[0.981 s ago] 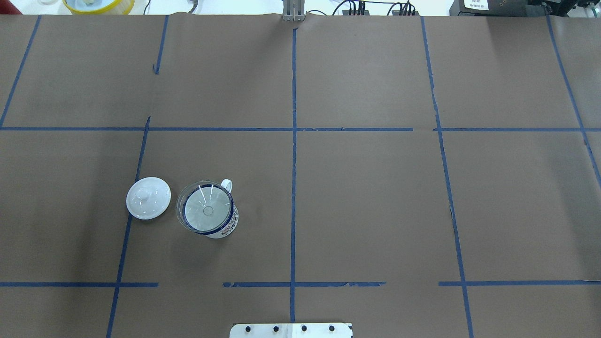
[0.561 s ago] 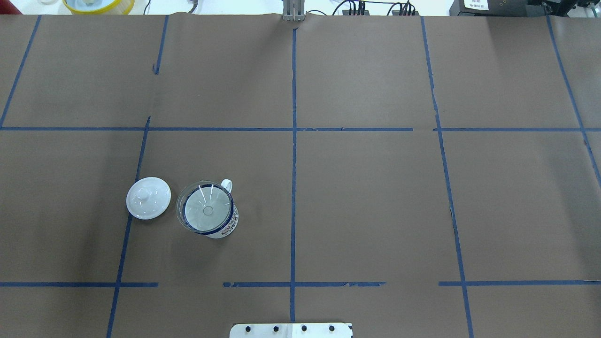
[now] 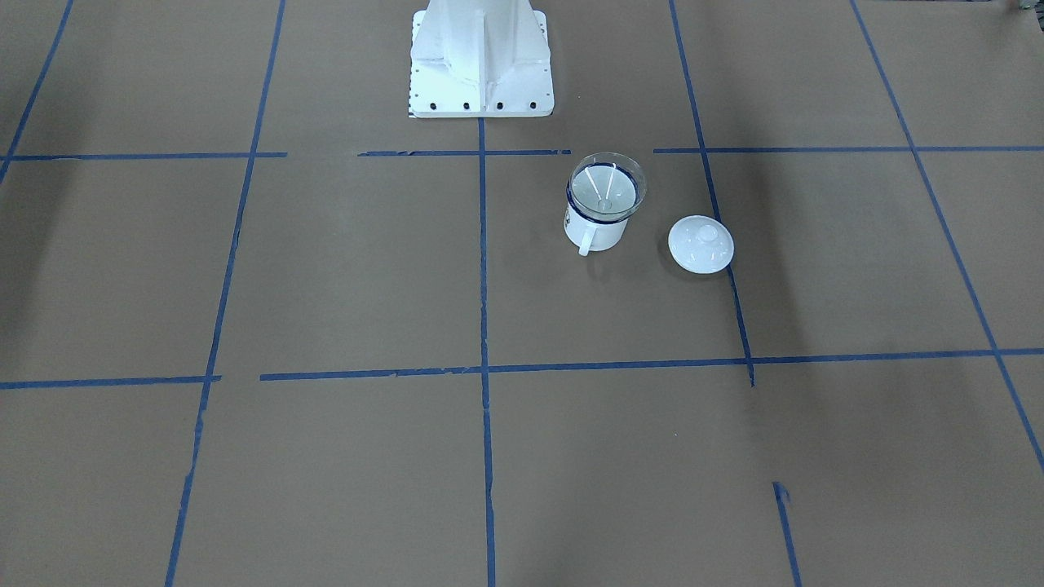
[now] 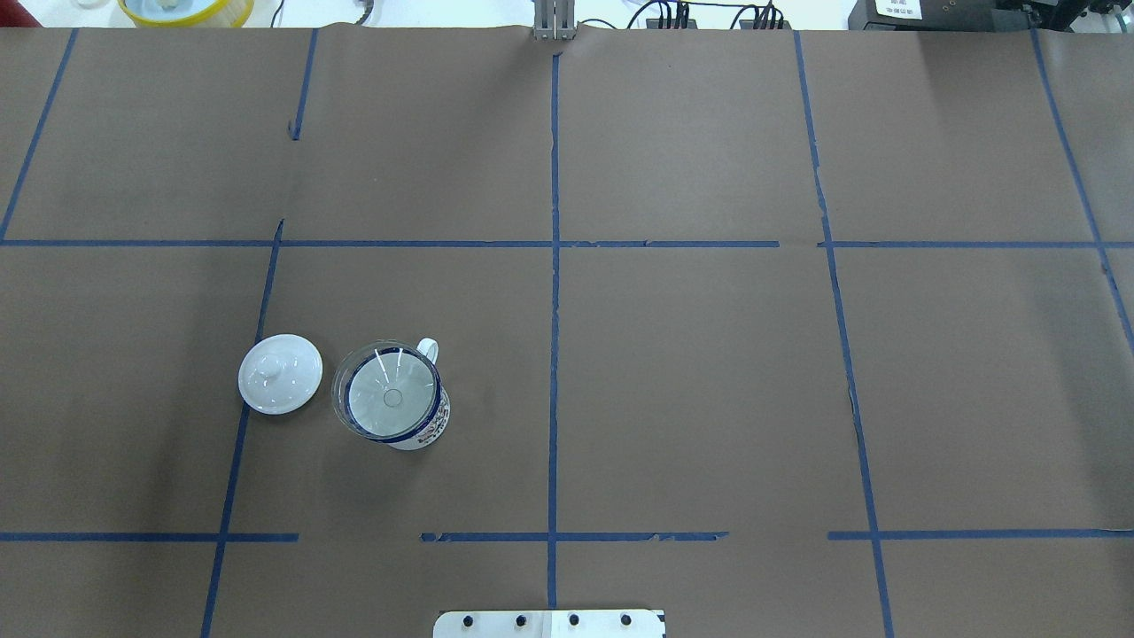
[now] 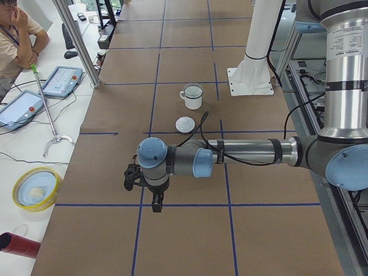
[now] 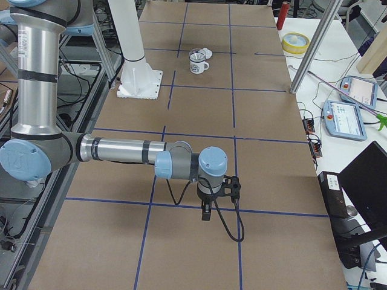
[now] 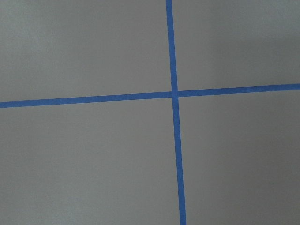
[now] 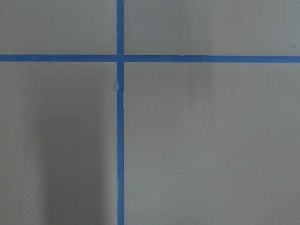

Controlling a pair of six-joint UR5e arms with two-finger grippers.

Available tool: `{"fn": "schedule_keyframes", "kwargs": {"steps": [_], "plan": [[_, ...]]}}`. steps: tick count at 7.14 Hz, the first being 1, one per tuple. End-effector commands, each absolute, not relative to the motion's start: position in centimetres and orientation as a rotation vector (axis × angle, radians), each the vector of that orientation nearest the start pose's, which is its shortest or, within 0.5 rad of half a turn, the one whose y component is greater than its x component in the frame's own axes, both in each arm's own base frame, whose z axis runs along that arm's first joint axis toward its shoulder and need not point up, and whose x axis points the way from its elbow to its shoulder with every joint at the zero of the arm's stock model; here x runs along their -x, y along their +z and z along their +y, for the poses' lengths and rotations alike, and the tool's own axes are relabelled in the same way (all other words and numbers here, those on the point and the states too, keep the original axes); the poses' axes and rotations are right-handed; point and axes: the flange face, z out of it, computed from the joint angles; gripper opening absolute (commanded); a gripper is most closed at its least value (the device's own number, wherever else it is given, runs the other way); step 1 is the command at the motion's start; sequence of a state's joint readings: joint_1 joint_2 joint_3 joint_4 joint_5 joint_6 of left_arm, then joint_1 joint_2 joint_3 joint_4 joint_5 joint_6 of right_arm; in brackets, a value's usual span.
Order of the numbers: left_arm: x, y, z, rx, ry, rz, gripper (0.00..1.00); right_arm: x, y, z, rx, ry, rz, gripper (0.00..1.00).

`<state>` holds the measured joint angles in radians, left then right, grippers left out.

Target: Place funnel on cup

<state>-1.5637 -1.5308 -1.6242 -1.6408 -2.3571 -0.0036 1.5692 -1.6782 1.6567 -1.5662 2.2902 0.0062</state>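
The clear funnel (image 4: 388,399) sits upright in the mouth of the white cup (image 4: 431,429), its rim resting on the cup's dark blue rim. Both also show in the front view, funnel (image 3: 607,186) on cup (image 3: 599,234). No gripper is near them. My left gripper (image 5: 155,203) shows only in the exterior left view, hanging over the table's end far from the cup (image 5: 194,98). My right gripper (image 6: 207,212) shows only in the exterior right view, over the opposite end. I cannot tell whether either is open or shut. Both wrist views show only brown paper and blue tape.
A round white knobbed lid (image 4: 280,373) lies on the table just beside the cup, apart from it. A white stand is at the table's edge. An operator (image 5: 8,35), tablets, a yellow bowl (image 5: 36,188) and a red cylinder are off the table's end.
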Motion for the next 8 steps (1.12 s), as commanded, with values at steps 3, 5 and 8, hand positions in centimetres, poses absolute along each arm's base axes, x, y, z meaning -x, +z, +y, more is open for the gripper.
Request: {"fn": "schedule_keyframes", "kwargs": {"steps": [3,5,8], "plan": [[7.2,65.0,-47.5,-0.068,0.111,0.783,1.00,-6.7,67.0,-44.5,0.019,0.010,-0.719,1.00],[7.5,64.8,-47.6,-0.061,0.100,0.783,1.00,-6.7,67.0,-44.5,0.019,0.010,-0.719,1.00],[8.8,65.0,-46.9,-0.066,0.073,0.780,1.00,-6.7,67.0,-44.5,0.019,0.010,-0.719,1.00]]}}
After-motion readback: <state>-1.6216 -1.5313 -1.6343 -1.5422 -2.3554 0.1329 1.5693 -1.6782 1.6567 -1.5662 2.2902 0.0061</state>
